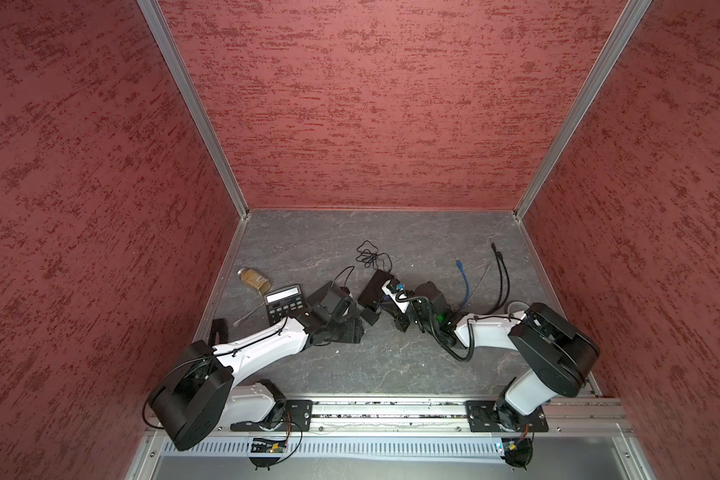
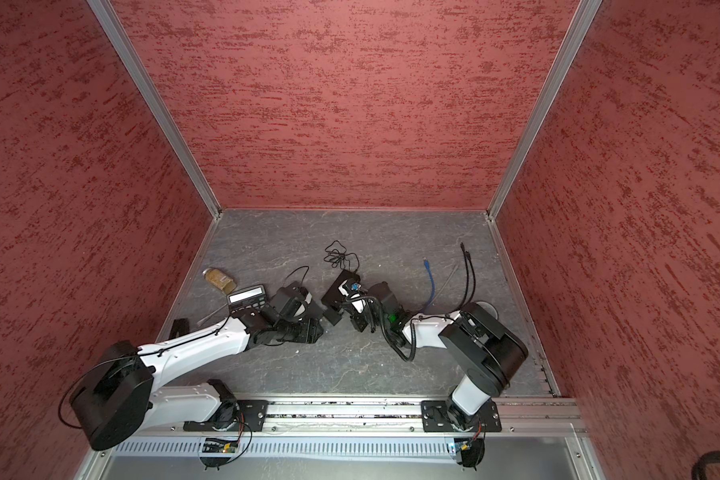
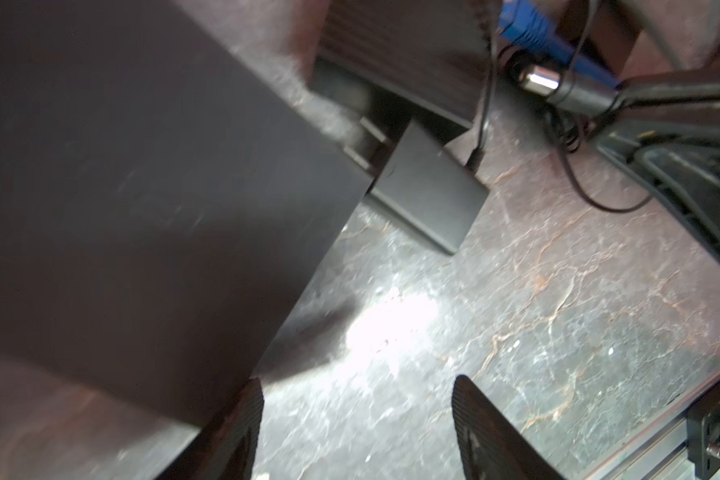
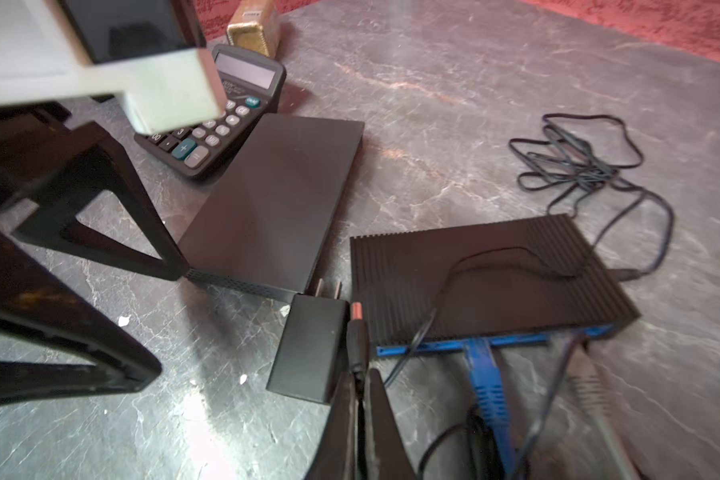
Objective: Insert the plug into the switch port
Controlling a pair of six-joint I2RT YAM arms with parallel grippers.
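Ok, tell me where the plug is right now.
In the right wrist view the plug is pinched in the right gripper, between the black power adapter and the ribbed switch, near its blue front edge.

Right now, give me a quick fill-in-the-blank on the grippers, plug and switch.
1. The right gripper is ___ on the barrel plug.
2. The left gripper stands ___, holding nothing.
3. The ribbed switch has a ___ front face.
Missing words: shut; open; blue.
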